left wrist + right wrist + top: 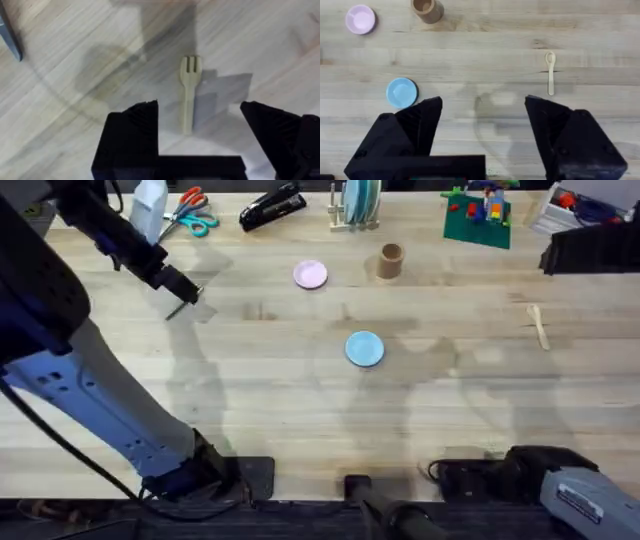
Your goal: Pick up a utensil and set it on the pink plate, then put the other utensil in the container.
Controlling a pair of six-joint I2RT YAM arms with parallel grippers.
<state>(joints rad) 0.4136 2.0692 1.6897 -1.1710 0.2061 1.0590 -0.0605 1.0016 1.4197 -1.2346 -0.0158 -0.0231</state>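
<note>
fork [189,92] is seen flat on table [60,120] under left gripper [200,132], fingers spread wide either side w/ nothing held; prob light, stiff, thin, best pinched mid-handle.

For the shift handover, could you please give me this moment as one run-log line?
left gripper: open over fork, fork on table | right gripper: open, empty | spoon: on table | pink plate: empty | cup: upright

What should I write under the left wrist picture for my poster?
Open left gripper poised above a small wooden fork lying flat on the table.
</note>
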